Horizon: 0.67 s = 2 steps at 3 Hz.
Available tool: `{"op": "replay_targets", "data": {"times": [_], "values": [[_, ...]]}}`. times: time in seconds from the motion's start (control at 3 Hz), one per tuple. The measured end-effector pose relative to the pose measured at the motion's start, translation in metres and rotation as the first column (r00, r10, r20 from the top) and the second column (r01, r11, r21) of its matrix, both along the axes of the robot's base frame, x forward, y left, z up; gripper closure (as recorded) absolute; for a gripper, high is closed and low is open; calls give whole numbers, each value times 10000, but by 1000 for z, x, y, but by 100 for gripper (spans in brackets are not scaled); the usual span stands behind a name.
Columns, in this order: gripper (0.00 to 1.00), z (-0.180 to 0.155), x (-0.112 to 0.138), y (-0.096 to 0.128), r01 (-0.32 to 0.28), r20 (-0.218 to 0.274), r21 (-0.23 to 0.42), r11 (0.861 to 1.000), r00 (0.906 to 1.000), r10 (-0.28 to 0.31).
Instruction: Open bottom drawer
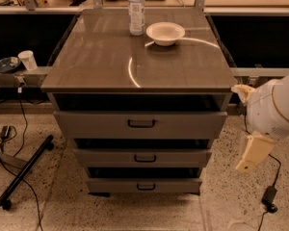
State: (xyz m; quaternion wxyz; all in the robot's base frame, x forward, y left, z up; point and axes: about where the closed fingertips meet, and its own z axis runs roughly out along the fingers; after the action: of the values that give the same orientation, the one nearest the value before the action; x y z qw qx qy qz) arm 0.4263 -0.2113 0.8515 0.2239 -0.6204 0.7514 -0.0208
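Note:
The bottom drawer [144,185] is the lowest and narrowest-looking of three grey-brown fronts on the cabinet. Its small black loop handle [146,186] sits in the middle of the front. A dark gap shows above it, under the middle drawer [143,157]. The top drawer [140,124] is the widest. My gripper [253,154] hangs as a cream-coloured piece under the white arm [274,107], to the right of the cabinet. It spans in view from the cabinet top's edge down to the level of the middle drawer, well apart from all the handles, and holds nothing that I can see.
On the cabinet top [111,61] stand a water bottle [136,8] and a white bowl [165,32]. A paper cup [27,60] sits on the left ledge. A black stand leg [21,172] and cables lie on the floor at left, a power adapter [269,198] at right.

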Motion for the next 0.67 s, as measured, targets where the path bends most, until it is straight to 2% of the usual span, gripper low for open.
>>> {"op": "replay_targets", "data": {"times": [0.67], "values": [[0,-45,-9,11,-536,-116,721,9960,9984,546]]}}
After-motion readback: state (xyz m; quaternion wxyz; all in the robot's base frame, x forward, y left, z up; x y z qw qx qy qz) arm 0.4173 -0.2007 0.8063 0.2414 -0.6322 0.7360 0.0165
